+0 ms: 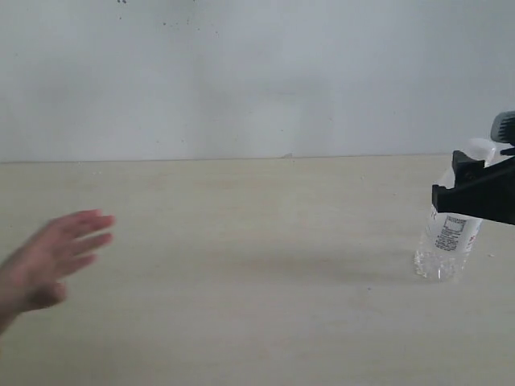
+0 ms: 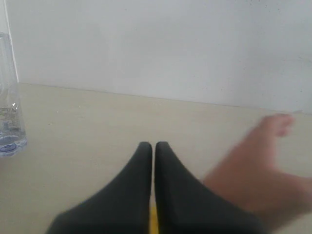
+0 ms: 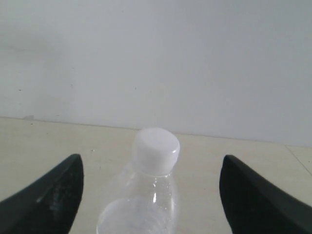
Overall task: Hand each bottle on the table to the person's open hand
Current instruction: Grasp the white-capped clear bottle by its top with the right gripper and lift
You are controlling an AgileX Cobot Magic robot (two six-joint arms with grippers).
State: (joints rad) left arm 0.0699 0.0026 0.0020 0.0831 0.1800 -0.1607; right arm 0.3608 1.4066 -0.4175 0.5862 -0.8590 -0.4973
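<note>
A clear crinkled white-capped bottle [image 1: 447, 241] stands upright on the table [image 1: 241, 241] at the far right. My right gripper [image 1: 463, 193] is open at its upper part. In the right wrist view the white cap [image 3: 156, 150] sits between the spread fingers of the right gripper [image 3: 152, 163], without touching them. The person's open hand [image 1: 56, 257] hovers at the left, blurred. My left gripper [image 2: 153, 146] is shut on nothing, with the hand [image 2: 263, 170] close beside it. A bluish clear bottle [image 2: 9, 117] stands at that view's edge. A bit of yellow shows beyond my left gripper's fingers.
A plain pale wall [image 1: 257, 72] rises behind the table's far edge. Bare tabletop lies between the hand and the bottle. The left arm does not show in the exterior view.
</note>
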